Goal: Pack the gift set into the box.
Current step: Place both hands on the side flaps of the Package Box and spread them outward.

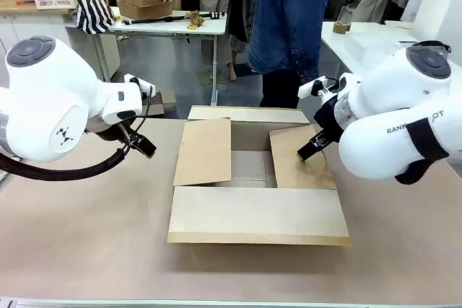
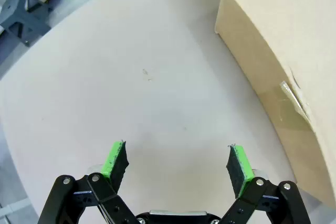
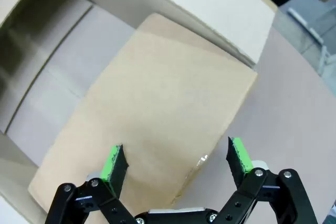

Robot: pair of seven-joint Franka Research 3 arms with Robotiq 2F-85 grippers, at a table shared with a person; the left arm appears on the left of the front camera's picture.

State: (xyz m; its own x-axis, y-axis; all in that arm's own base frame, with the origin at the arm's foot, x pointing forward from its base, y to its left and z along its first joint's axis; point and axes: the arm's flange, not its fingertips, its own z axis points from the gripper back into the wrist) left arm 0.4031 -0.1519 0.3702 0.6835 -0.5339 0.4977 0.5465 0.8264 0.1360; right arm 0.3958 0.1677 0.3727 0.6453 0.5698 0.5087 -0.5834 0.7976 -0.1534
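Opening the box: left gripper and right gripper both gape empty; the inward flap likely needs folding out next.

Both arms glossy white, bulbous. Left arm: dark grey joint cap, small black logo, black cable looping beneath. Right arm: black lettering, black strap. Left gripper, right gripper: black fingers, green pads, silver screws.

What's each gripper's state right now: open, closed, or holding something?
Left gripper: open, empty, over the table beside the cardboard box.
Right gripper: open, empty, over a folded-in flap of the cardboard box.
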